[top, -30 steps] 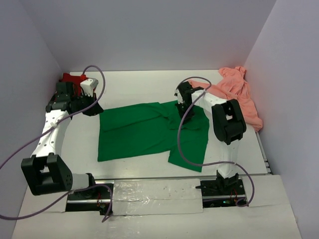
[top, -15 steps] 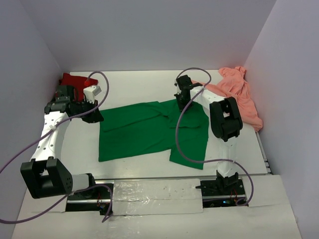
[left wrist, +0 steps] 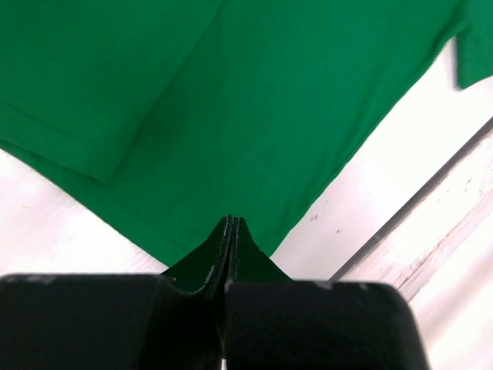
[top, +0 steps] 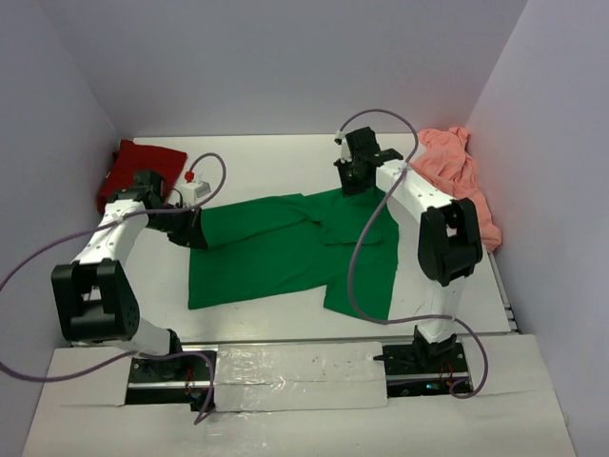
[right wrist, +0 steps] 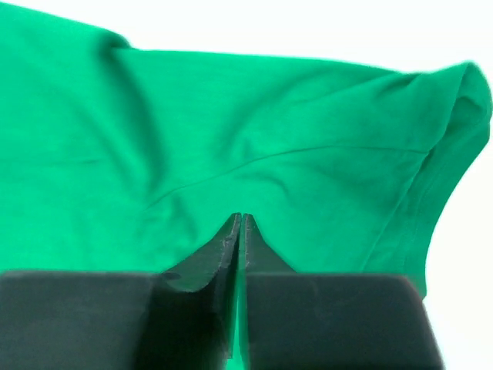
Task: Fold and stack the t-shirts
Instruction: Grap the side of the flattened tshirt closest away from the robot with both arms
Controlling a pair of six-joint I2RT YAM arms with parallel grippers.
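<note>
The bright green t-shirt (top: 276, 252) lies spread flat mid-table, one sleeve folded in at the right. My left gripper (top: 195, 231) is shut at the shirt's left edge. In the left wrist view its tips (left wrist: 233, 221) meet over a corner of the green cloth (left wrist: 254, 92). My right gripper (top: 354, 181) is shut at the shirt's far edge. In the right wrist view its tips (right wrist: 238, 217) sit over rumpled green cloth (right wrist: 254, 116). I see no cloth gathered in either. The dark red t-shirt (top: 133, 169) lies back left. The salmon-pink t-shirt (top: 459, 176) lies crumpled back right.
Walls close the table on the left, back and right. A metal rail (top: 300, 367) with both arm bases runs along the near edge. Purple cables loop over each arm.
My left gripper moved a little nearer and to the right at the green shirt's left edge. My right gripper moved a little farther back along the shirt's far edge. The shirt has barely shifted.
</note>
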